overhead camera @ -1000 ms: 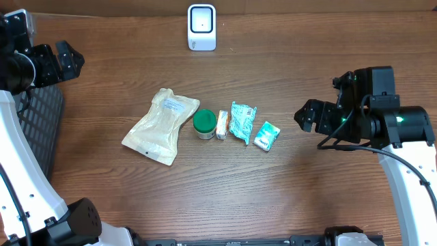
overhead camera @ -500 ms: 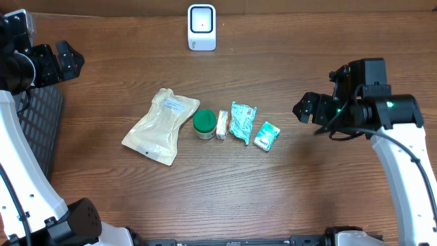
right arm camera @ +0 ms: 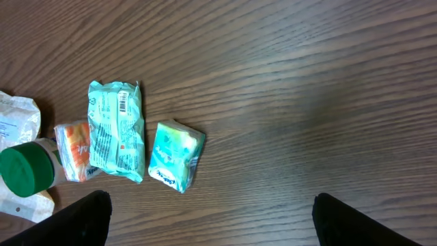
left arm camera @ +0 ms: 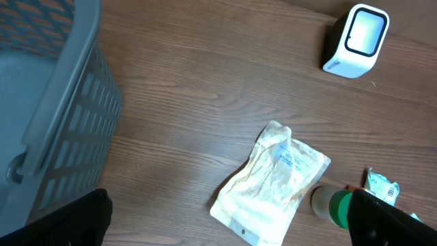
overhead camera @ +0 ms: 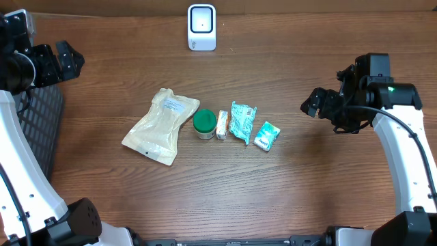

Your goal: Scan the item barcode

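The right fingers (right arm camera: 78, 222) are hanging spread wide and empty above the table (overhead camera: 307, 178), off to the right of the row of items and touching none. The small mint packet (overhead camera: 266, 135) is lying nearest them. Leftwards are sitting the teal wrapper (overhead camera: 242, 121), showing what looks like a barcode at its far end, the orange packet (overhead camera: 222, 124), the green-lidded jar (overhead camera: 204, 123) and the tan pouch (overhead camera: 162, 126). The scanner (overhead camera: 202, 27) is standing at the far edge. The left fingers (left arm camera: 389, 225) are spread too, gripping nothing, far left near the basket (left arm camera: 61, 102).
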### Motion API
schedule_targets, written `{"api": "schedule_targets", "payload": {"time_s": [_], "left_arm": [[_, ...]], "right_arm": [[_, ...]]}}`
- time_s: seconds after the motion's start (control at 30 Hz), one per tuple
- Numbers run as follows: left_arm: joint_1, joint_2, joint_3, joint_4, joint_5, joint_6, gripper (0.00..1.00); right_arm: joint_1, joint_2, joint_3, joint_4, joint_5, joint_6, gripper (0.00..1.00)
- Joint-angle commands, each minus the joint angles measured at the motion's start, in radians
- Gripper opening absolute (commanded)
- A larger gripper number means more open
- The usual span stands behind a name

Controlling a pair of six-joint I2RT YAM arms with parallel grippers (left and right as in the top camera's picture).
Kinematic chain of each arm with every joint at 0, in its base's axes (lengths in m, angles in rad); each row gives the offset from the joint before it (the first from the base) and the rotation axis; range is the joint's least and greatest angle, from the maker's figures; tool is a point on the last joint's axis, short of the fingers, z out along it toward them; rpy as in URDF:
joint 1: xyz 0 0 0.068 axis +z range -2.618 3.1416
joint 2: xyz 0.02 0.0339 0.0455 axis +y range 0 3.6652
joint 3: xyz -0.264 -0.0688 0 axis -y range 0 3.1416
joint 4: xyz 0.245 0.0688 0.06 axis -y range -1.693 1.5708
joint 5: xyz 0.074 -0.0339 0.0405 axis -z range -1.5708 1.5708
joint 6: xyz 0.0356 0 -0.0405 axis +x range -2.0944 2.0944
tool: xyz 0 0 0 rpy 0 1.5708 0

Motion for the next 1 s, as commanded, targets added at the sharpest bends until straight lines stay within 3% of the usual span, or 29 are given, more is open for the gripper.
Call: {"api": "schedule_targets", "payload": {"time_s": [0.0,0.97], "left_arm": [[-0.007,0.003,0.003,0.000,-0.005,0.012,1.00],[-0.007,0.003,0.003,0.000,-0.005,0.012,1.00]], "right_arm": [[0.001,-0.002,0.024,0.008,-0.006,0.000,0.92],[0.001,0.002,0.024,0.040,-0.006,0.000,0.92]]}}
